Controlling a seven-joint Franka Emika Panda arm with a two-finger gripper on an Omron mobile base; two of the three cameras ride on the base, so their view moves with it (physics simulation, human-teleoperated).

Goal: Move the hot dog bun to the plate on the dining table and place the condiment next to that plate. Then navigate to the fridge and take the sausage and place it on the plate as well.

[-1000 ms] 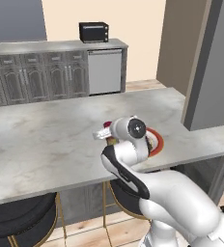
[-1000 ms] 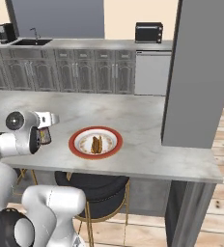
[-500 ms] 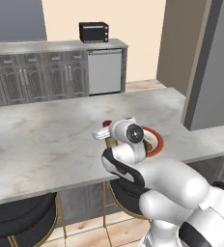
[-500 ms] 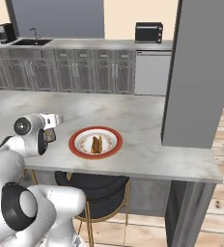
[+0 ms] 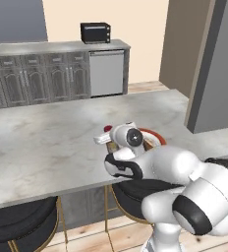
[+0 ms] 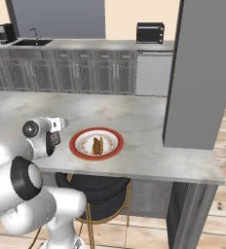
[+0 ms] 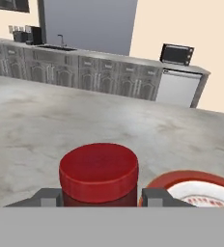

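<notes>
The bun (image 6: 98, 145) is set on the plate (image 6: 79, 144) — the condiment (image 7: 99, 172) is gripped by the gripper (image 7: 99, 197) just left of it — the sausage is left.

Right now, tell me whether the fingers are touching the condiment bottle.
Touching. In the hand view the two fingers sit flush against either side of the condiment bottle, just under its red cap, with no gap.

tan bun (image 6: 98, 145) lies on red-rimmed plate (image 6: 81, 151); red-capped condiment (image 7: 99, 169) upright just beside it.
</notes>
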